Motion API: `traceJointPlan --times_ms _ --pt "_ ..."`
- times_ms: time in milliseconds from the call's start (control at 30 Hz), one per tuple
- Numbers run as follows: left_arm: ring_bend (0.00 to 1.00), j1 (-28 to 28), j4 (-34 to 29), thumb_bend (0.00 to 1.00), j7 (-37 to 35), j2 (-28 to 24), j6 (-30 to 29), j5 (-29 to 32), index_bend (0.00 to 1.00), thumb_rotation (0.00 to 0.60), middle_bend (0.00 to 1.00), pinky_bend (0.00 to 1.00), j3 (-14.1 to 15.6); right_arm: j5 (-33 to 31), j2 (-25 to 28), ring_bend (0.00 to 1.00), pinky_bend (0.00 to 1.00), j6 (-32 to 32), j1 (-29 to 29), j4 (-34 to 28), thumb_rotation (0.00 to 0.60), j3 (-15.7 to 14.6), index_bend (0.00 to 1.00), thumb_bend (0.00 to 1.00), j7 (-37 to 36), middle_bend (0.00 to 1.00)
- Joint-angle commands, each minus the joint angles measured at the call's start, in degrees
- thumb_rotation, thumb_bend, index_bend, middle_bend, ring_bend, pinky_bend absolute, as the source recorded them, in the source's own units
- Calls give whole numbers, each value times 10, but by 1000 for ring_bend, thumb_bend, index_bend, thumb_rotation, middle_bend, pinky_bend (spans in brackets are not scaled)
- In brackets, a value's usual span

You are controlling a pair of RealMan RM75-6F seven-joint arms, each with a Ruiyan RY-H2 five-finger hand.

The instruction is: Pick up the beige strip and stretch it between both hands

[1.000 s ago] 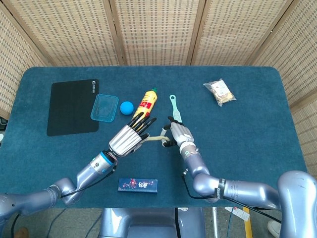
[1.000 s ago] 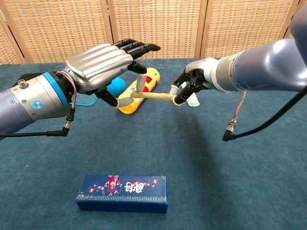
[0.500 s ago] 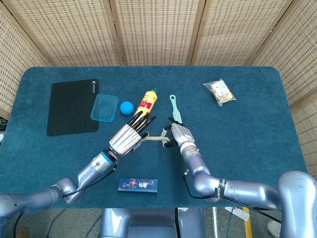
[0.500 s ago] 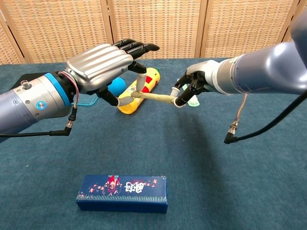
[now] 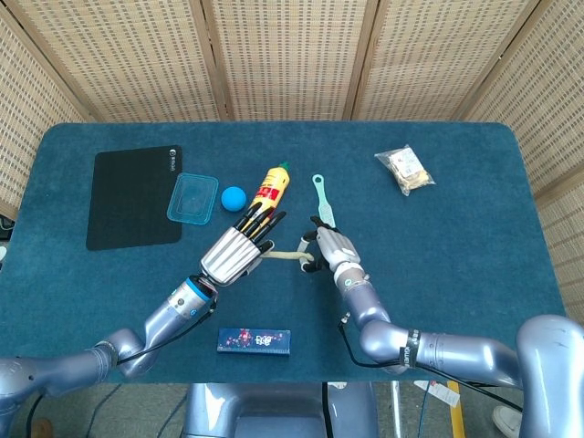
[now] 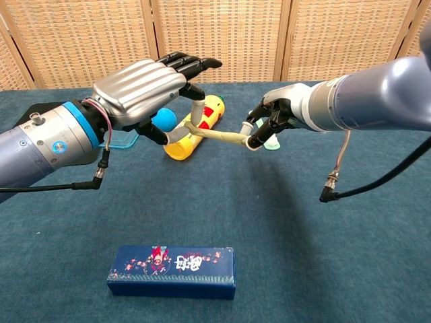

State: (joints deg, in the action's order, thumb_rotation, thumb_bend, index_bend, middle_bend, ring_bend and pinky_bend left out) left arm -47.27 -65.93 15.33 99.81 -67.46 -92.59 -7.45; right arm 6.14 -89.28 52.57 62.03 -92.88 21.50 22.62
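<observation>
The beige strip (image 6: 219,136) (image 5: 285,257) hangs above the blue table, drawn into a nearly straight line between my two hands. My left hand (image 6: 145,91) (image 5: 239,250) pinches its left end between thumb and a finger, the other fingers stretched out above. My right hand (image 6: 276,114) (image 5: 332,246) grips the right end in curled fingers. The strip's right end shows just past the right hand's fingertips.
A yellow bottle (image 6: 195,124) (image 5: 271,187) and a blue ball (image 5: 234,197) lie just behind the strip. A green tool (image 5: 322,199), a clear blue container (image 5: 192,197), a black mat (image 5: 135,195), a snack bag (image 5: 405,169) and a dark blue box (image 6: 172,270) (image 5: 254,340) sit around.
The right hand has drifted slightly right, and the left hand has shifted a little, so the strip looks a bit longer and tauter.
</observation>
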Motion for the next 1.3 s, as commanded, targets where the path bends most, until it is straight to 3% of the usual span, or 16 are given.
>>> traceJointPlan --times_ms 33,400,700,1300 --pt "0 0 -1 520 1 1 -1 1 722 600 0 0 0 1 1 0 0 0 -1 -1 600 -1 737 607 -1 42" --pt "0 0 2 619 3 5 -5 7 844 600 0 0 -2 3 9 0 0 -3 -3 -4 600 -4 737 607 -8 43" --pt "0 3 -8 644 0 1 -10 13 866 600 0 0 -3 11 17 0 0 -5 -7 -7 600 -5 737 607 -16 46" --pt "0 50 20 647 -46 -64 -49 21 870 600 0 0 11 143 21 0 0 10 -47 29 600 -37 740 608 -42 66"
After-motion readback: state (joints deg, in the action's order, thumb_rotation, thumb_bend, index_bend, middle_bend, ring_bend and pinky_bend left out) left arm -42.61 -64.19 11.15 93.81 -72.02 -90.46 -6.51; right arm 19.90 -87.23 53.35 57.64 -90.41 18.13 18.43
